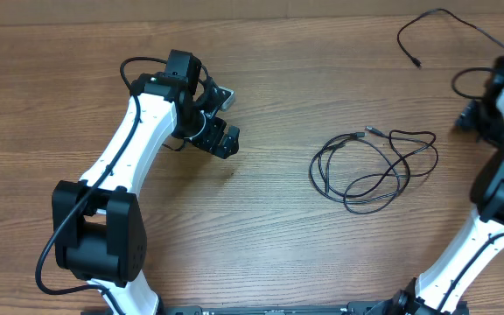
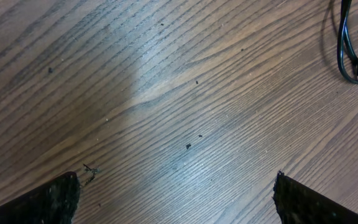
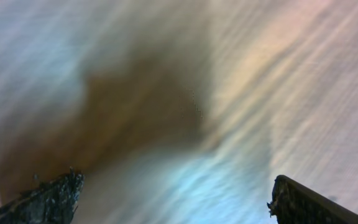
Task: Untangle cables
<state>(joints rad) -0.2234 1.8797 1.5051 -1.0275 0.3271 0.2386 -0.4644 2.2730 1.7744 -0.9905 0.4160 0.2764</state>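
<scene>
Nearest the lens, in the left wrist view: two dark fingertips (image 2: 48, 202) of the left hand (image 2: 176, 186), spread wide and gripping nothing, only bare wood-grain worktop (image 2: 166, 93) between. At the top right corner of that view, a bend of the cables (image 2: 344, 50), well apart from the fingertips. Much the same in the right wrist view: right hand (image 3: 176, 186) spread wide and empty, above blurred worktop. From overhead, cables (image 1: 376, 178) lying in loose overlapping loops flat on the worktop, right of centre, touched by neither hand, with one small plug end poking out at the top of the loops. Left hand (image 1: 226, 118) off to the left of the loops, near but apart. A separate cord (image 1: 399, 37) curving across the far right corner, close to the right arm (image 1: 497, 188).
</scene>
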